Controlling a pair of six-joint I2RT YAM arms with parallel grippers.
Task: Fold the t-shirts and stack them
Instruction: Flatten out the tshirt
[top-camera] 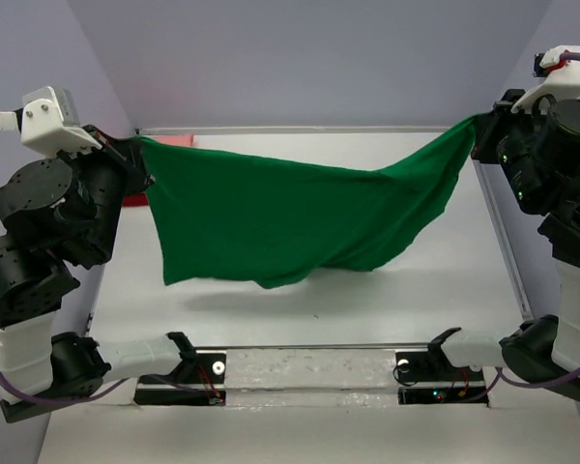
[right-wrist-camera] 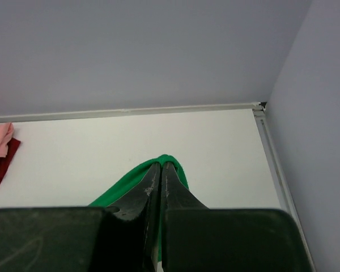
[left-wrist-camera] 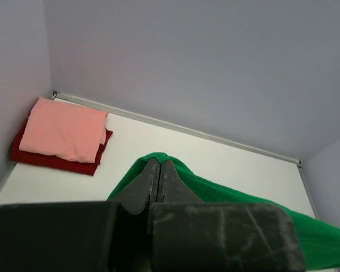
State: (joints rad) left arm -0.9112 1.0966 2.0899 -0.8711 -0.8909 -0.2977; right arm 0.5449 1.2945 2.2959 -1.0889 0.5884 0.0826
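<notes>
Green t-shirt is off the table, stretched between both arms across the middle of the workspace.

Left gripper: jaws pressed together, pinching the shirt's left upper corner. Cloth bunches around the fingertips.
Right gripper: same, jaws closed on the right upper corner, held about level with the left but farther out.

Edges:
- Top edge sags in a shallow curve between the two pinch points, lowest right of the middle.
- Left side hangs almost straight down from the left grip.
- Bottom edge is uneven and rumpled, deepest left of centre. It looks clear of the table, with a shadow just below it.
- Right side tapers up steeply to the right grip.

Room:
- Salmon-pink t-shirt lies folded on top of the folded dark red t-shirt in the far-left corner, tight against the left wall and just beside the back rail.
- The stack is well apart from the hanging shirt in the left wrist view.
- White table surface shows from the stack along the back rail to the right-hand rail, and between the shirt's shadow and the arm bases.
</notes>
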